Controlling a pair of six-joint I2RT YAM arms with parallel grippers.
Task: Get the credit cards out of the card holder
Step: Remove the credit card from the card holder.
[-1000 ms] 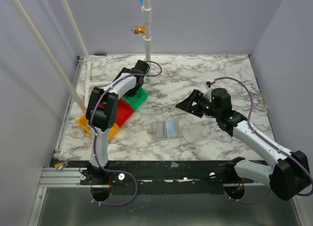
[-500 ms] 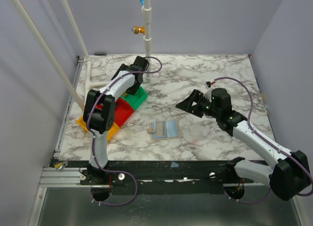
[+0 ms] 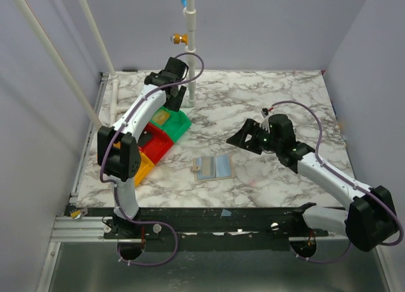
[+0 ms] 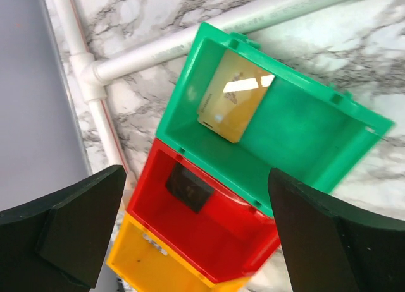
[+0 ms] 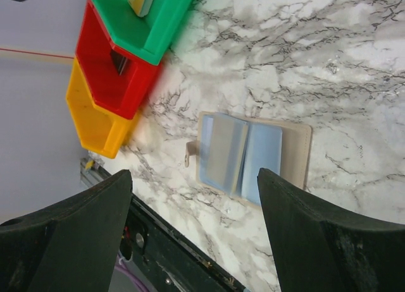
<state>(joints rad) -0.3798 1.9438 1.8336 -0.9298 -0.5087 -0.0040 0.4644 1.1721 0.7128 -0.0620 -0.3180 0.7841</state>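
Left hand (image 4: 196,175) has risen off the green plastic tray (image 4: 297,140) and swung toward the far left corner within the last second. Its jaws finished spreading and now stand released, holding nothing. Tan-gold thin card (image 4: 231,96) is left behind, leaning on the tray's wall; reads as one card delivered. Right hand (image 3: 235,139) has barely shifted: spread, empty, hovering just right of the tan-beige flat card holder (image 3: 213,168), which lies opened out, grey-blue inside up, on the marble bench (image 3: 266,96) toward the near edge. Left wrist view shows a small dark rectangle (image 4: 188,188) in the red tray (image 4: 215,241), likely another card. Right wrist view shows the holder's pockets close up: the left pocket looks greyer, but whether a card remains there I cannot tell.
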